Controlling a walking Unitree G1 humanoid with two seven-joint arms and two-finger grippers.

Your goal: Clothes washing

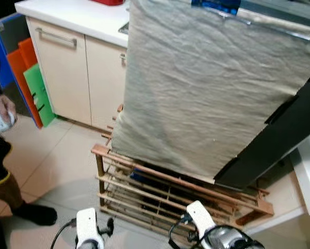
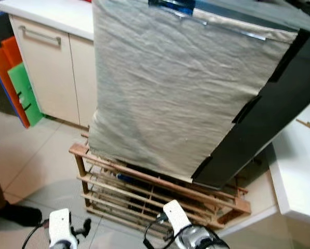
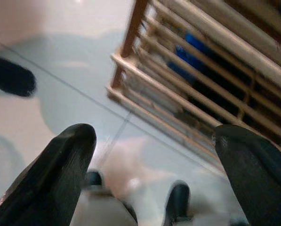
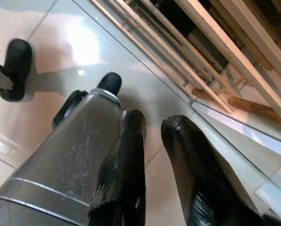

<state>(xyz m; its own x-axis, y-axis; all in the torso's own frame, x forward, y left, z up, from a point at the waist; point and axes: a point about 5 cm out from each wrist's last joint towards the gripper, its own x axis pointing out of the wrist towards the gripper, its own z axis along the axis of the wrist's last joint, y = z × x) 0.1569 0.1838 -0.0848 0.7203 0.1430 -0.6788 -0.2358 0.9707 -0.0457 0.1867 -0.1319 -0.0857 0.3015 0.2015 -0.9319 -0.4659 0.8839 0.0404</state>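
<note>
- Your left pincer [image 3: 152, 174] hung low over the pale floor tiles [image 3: 60, 70], with its two black fingers [image 3: 51, 179] spread wide apart and nothing between them.
- Your right pincer [image 4: 152, 155] also hung low over the tiles, its two black fingers [image 4: 126, 160] almost touching, with only a thin gap and nothing held.
- Both arms showed at the bottom of the head views, the left arm [image 1: 88, 228] near the left corner of the rack and the right arm [image 1: 209, 228] in front of its middle.
- You faced a big dark machine [image 1: 279, 140] tilted in the picture, with a grey cloth [image 1: 196, 88] draped over its front.
- It stood on a wooden slat rack [image 1: 144, 192] on the floor.
- Something blue [image 3: 187, 52] lay inside the rack, behind the slats; you could not tell what it was.
- A white worktop [image 1: 71, 15] with cream cupboard doors [image 1: 66, 78] stood to your left of the machine.
- Orange and green boards [image 1: 32, 78] leaned beside the cupboard.
- A person's hand [image 1: 1, 111] and dark shoe [image 1: 35, 213] showed at your far left.
</note>
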